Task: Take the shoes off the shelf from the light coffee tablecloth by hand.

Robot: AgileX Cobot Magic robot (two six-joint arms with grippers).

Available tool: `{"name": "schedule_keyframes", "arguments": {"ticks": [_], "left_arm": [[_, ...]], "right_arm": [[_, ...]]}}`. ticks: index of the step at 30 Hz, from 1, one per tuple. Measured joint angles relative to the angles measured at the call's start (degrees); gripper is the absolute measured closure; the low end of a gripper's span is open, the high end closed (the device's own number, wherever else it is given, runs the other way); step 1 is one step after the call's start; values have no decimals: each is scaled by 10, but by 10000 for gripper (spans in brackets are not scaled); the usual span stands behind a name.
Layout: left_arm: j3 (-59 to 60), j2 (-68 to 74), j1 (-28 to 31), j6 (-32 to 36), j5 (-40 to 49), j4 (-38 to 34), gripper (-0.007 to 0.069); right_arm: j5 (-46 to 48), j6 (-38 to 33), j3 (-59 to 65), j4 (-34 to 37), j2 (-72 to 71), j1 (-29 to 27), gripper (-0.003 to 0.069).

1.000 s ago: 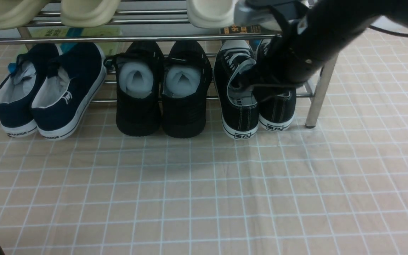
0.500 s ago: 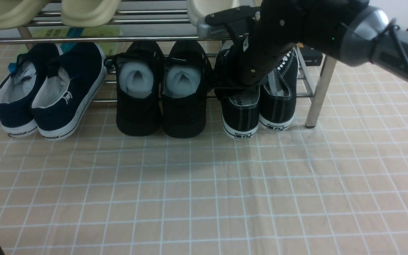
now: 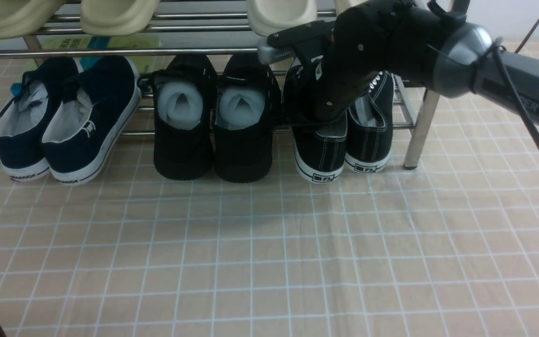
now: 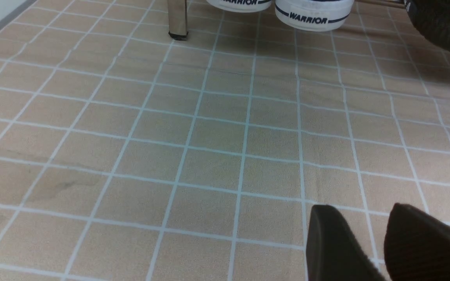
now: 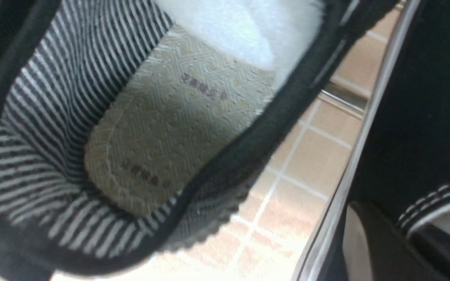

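Observation:
The shoes, a pair of black canvas sneakers with white stitching, stand heels out at the right end of the shelf's (image 3: 110, 51) lower tier: the left one (image 3: 318, 157) and the right one (image 3: 367, 145). My right gripper (image 3: 304, 119) reaches down at the left sneaker's opening. In the right wrist view its jaws (image 5: 393, 230) straddle that sneaker's side wall (image 5: 416, 117), a grey finger (image 5: 359, 242) outside and the other inside. My left gripper (image 4: 359, 218) hovers low over the light coffee tablecloth (image 3: 269, 262), slightly open and empty.
An all-black pair stuffed with white paper (image 3: 213, 121) stands close beside the sneakers; one fills the right wrist view (image 5: 162, 128). Navy slip-ons (image 3: 63, 121) sit at the left. Cream sandals (image 3: 110, 16) lie on the top tier. A chrome leg (image 3: 419, 131) stands right of the sneakers.
My right arm swung left and down from over the right sneaker to the left sneaker's opening. The left sneaker has shifted slightly to the right. The left arm has not moved.

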Motion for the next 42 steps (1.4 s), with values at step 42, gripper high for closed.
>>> {"name": "schedule_keyframes", "arguments": {"ticks": [42], "left_arm": [[0,0,0,0,0,1,385]], "right_arm": [[222,-27,231,175,-364,25,652]]}}
